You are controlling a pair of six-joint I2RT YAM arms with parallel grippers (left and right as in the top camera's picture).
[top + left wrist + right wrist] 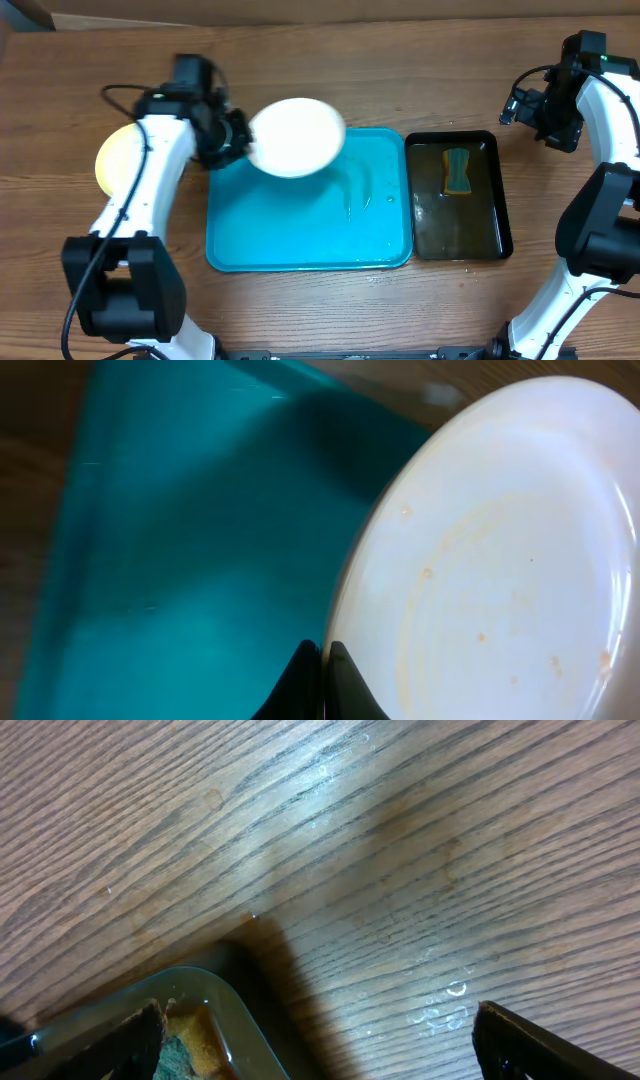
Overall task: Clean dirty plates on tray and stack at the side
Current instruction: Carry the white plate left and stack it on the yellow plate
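My left gripper point(238, 140) is shut on the rim of a white plate point(296, 137), holding it tilted above the back left corner of the turquoise tray point(310, 225). In the left wrist view the two black fingers point(345, 680) pinch the plate's point(500, 560) edge, and faint orange rings and specks show on its face, with the tray point(180, 560) below. A pale yellow plate point(118, 160) lies on the table left of the tray, partly hidden by the left arm. My right gripper point(522, 105) hangs open at the back right, holding nothing.
A black tray point(495, 200) of murky water with a yellow-green sponge point(457, 172) sits right of the turquoise tray. In the right wrist view its corner point(225, 995) and the sponge point(190, 1045) show beneath the open gripper point(320, 1040). Water drops lie on the wood.
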